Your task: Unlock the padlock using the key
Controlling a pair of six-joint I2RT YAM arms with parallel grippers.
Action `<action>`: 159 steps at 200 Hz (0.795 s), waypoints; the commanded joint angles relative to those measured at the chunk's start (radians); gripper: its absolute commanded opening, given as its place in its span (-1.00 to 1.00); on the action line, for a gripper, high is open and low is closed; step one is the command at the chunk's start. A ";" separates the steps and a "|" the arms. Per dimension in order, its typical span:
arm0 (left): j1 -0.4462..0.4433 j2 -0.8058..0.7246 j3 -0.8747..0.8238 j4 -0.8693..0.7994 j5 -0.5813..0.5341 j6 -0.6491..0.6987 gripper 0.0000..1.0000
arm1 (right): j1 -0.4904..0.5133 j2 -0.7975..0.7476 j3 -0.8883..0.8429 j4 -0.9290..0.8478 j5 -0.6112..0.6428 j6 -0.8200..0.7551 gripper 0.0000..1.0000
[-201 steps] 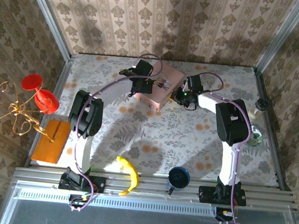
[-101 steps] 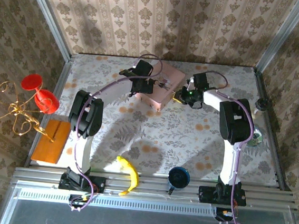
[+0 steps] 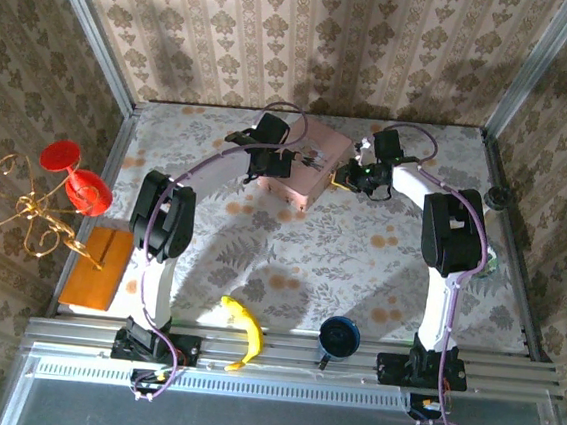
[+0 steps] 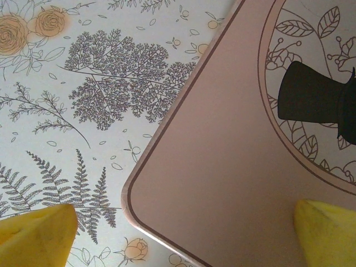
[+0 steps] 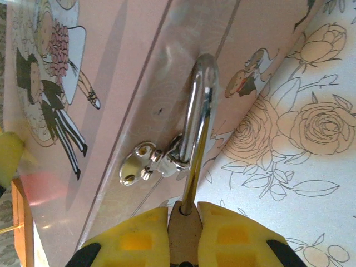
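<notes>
Padlock, brass body (between yellow fingers), curved chrome shackle

The right fingers cover most of the padlock body, and the bottom edge cuts both off. From above the yellow speck beside the box is a right finger; the padlock is too small to make out.

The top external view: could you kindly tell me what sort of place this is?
Probably a staged robot test cell, not a real room: wallpapered panels held in an aluminium frame, a floral-print table, and unrelated props like a banana and a pink box.
</notes>
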 commanded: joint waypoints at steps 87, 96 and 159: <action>0.028 0.030 -0.060 -0.135 -0.060 0.029 1.00 | -0.111 -0.160 -0.131 0.112 0.048 0.053 -1.00; 0.027 0.030 -0.058 -0.137 -0.057 0.029 1.00 | -0.111 -0.131 -0.118 0.142 -0.032 0.033 -1.00; 0.005 0.023 -0.028 -0.146 -0.057 0.034 1.00 | -0.098 -0.087 -0.116 0.152 -0.300 -0.049 -1.00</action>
